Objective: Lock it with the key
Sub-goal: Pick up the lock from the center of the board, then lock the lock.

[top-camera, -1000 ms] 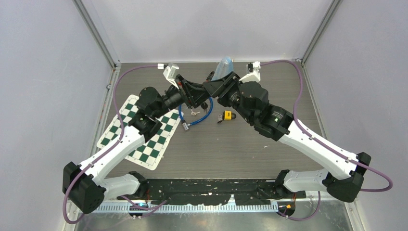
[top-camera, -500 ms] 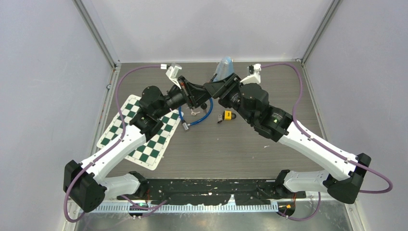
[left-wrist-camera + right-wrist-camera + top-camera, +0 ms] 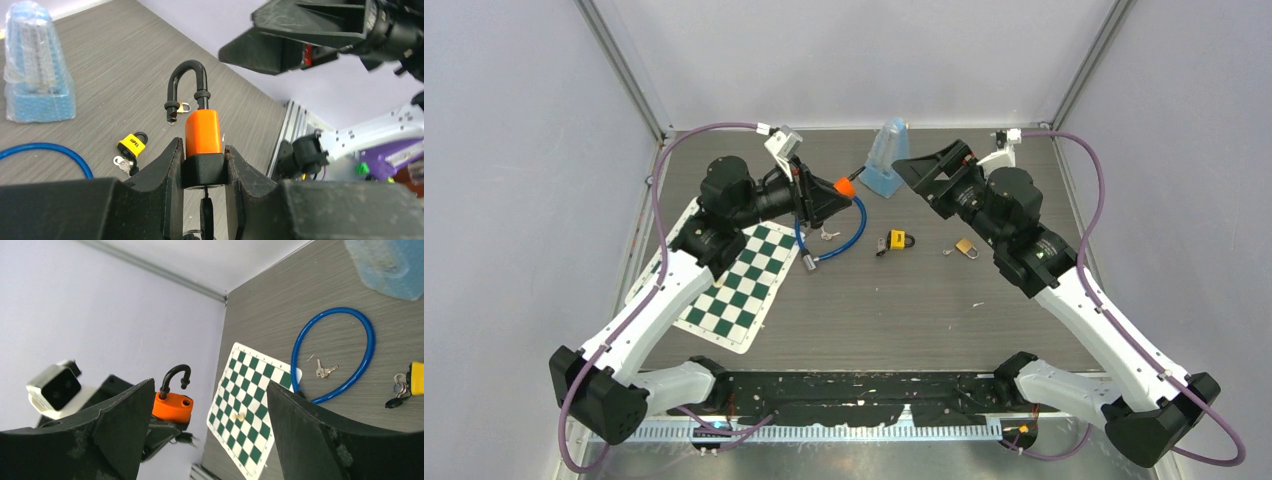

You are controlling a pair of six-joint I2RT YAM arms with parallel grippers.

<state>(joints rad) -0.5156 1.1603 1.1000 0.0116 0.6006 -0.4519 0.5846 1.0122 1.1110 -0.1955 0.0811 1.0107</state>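
An orange padlock (image 3: 845, 186) with a black base is held above the table, its black shackle (image 3: 186, 82) raised out of the body and open. My left gripper (image 3: 829, 195) is shut on the black base, one finger on each side (image 3: 202, 147). A black-headed key (image 3: 206, 215) sticks out of the lock's underside, between my left fingers. In the right wrist view the padlock (image 3: 172, 406) and the key (image 3: 186, 438) show at the lower left. My right gripper (image 3: 921, 165) stands wide open to the right of the lock, apart from it and holding nothing (image 3: 210, 385).
On the table lie a yellow padlock (image 3: 896, 240) with keys, a small brass padlock (image 3: 967, 247), a blue cable loop (image 3: 834, 235) around loose keys (image 3: 827, 234), and a green checkered mat (image 3: 734, 280). A blue wrapped object (image 3: 886, 158) stands at the back.
My right gripper has opened wide and drawn back to the right, away from the lock. The left gripper has closed on the orange padlock, which is uncovered from above. The brass padlock has come into view.
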